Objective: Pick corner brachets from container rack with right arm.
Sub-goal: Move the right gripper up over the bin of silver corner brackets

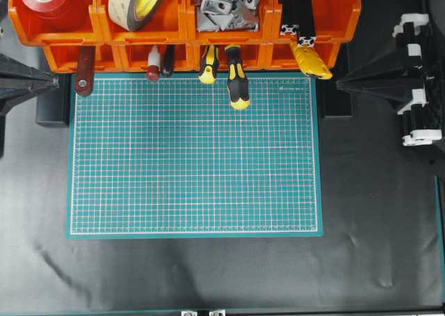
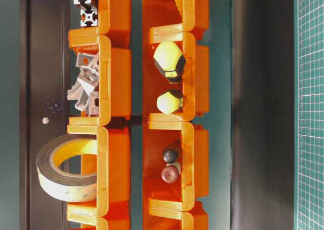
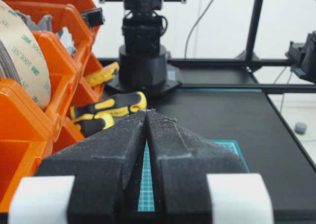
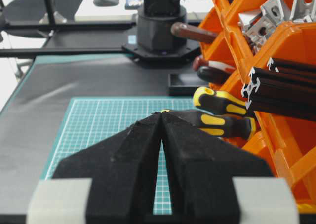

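Right wrist-mounted view shows the right arm's black solid jaws [image 4: 162, 114] pressed together at their tips, gripping nothing, hanging over the green gridded cutting mat [image 4: 113, 120]. The left arm's black jaws [image 3: 147, 111] are likewise closed and empty in the left wrist view. Both arms sit parked well clear of the bright orange two-tier plastic container rack [image 1: 104, 34], one to either side of it in the overhead view, the right arm [image 1: 410, 86] at the right edge.

Taking that rack as the landmark: the small silver-grey metal corner brachets [image 1: 226, 6] lie heaped in the third upper bin from its left, between the bin with the cream roll of double-sided tape [image 1: 135, 3] and the bin of long black slotted bars [image 1: 299, 13]. Black-and-yellow screwdriver handles [image 1: 236, 83] poke out of the lower tier just beneath the bracket bin, over the mat's far edge.

Nothing is picked yet, so the reach seems to be the step ahead. The brackets look rigid, light and smooth, probably slick against the jaws, and they are jumbled and may interlock, so one could drag a neighbour up. A likely hold is across the two flat triangular sides of a topmost piece, with the jaws opened before descending and kept clear of the bin's orange front lip.
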